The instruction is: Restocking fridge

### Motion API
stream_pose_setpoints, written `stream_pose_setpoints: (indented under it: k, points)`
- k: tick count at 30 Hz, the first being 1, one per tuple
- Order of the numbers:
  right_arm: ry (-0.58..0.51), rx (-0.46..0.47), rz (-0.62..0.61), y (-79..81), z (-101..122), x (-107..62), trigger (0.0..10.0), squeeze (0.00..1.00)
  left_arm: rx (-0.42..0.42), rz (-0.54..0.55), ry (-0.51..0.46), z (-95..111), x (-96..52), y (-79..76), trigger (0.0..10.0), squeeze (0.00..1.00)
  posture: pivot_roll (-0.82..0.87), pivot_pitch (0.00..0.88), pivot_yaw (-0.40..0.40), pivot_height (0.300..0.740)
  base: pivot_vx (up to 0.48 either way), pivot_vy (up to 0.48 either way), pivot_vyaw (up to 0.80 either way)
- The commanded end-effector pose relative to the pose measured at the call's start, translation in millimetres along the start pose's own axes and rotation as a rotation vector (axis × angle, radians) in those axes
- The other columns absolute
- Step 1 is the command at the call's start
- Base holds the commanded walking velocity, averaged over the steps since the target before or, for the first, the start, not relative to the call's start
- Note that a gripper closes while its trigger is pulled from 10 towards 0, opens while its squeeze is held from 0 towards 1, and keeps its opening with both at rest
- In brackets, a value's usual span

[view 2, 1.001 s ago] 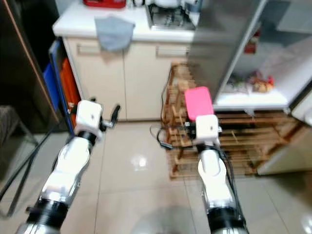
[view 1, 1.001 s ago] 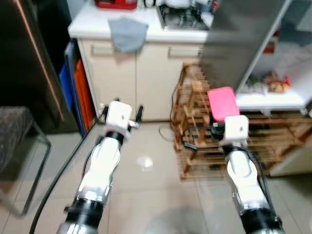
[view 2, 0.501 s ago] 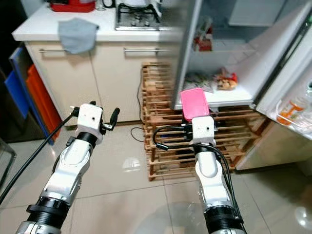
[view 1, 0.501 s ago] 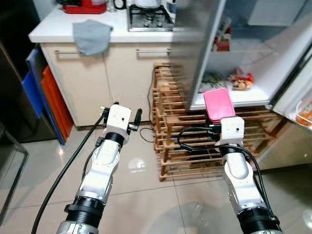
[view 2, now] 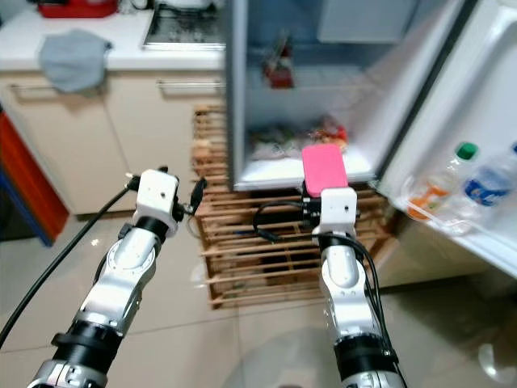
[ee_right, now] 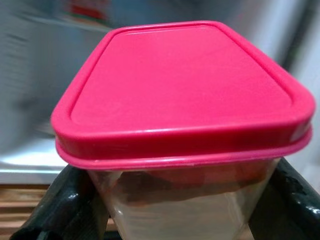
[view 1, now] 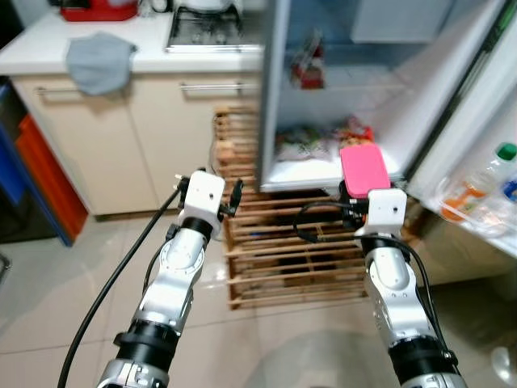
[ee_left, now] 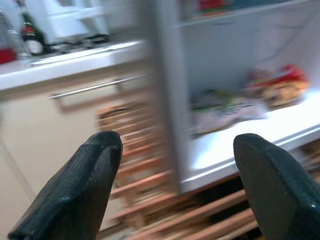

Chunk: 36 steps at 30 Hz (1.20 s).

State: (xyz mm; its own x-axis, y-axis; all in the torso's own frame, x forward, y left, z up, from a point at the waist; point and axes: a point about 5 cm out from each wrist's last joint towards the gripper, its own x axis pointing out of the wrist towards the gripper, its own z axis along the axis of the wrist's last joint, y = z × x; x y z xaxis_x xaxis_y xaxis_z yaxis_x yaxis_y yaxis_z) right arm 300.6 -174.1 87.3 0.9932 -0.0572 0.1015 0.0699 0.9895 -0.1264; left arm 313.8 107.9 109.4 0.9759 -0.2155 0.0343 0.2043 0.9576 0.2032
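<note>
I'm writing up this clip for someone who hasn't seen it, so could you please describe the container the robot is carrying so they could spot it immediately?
Start at the open fridge on its wooden slatted rack. Directly before its bottom shelf, the right gripper holds a clear plastic container by its sides. Its bright pink lid sets it apart from the crinkled food packets on the shelf behind.

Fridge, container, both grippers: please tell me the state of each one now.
fridge door: open
pink-lidded container: lid on, held in front of the fridge
right gripper: shut on the container
left gripper: open, holding nothing
grey cloth: draped over the counter's edge
</note>
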Motion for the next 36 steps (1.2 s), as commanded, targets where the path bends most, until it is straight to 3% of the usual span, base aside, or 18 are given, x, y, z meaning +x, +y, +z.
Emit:
stream_pose_setpoints:
  k: [1, 6, 9, 22, 28, 36]
  points:
    - [-0.033, 0.005, 0.003, 2.2, 8, 5.2, 0.0, 0.00, 0.040, 0.041, -0.046, 7, 3.3, 8.4, 10.0, 0.00, -0.13, 0.000, -0.011, 0.740, 0.300, -0.371, 0.00]
    - [-0.044, 0.007, 0.016, 5.3, 10, 7.3, 0.0, 0.00, 0.020, 0.018, -0.072, 12, 3.6, 8.0, 10.0, 0.00, -0.14, 0.000, -0.008, 0.740, 0.061, -0.073, 0.00]
    - [-0.047, 0.017, 0.037, 9.0, 11, 8.2, 0.0, 0.00, -0.015, -0.022, -0.096, 18, 2.8, 3.0, 10.0, 0.00, -0.13, 0.000, -0.005, 0.740, 0.410, 0.000, 0.00]
    - [-0.065, 0.025, 0.062, 5.6, 22, 27.0, 0.0, 0.00, -0.011, -0.097, -0.193, 41, 2.8, -6.9, 10.0, 0.00, -0.12, 0.000, -0.011, 0.740, 0.480, 0.000, 0.00]
    - [-0.041, 0.071, 0.131, 21.3, 22, 33.0, 0.0, 0.00, -0.020, -0.112, -0.212, 46, -0.3, -6.9, 10.0, 0.00, -0.10, 0.000, -0.018, 0.740, 0.480, 0.000, 0.00]
    - [0.115, 0.178, 0.232, 48.2, 5, 37.5, 0.0, 0.00, -0.019, -0.182, -0.281, 66, -3.8, -13.9, 10.0, 0.00, -0.08, 0.000, -0.025, 0.740, 0.112, 0.000, 0.00]
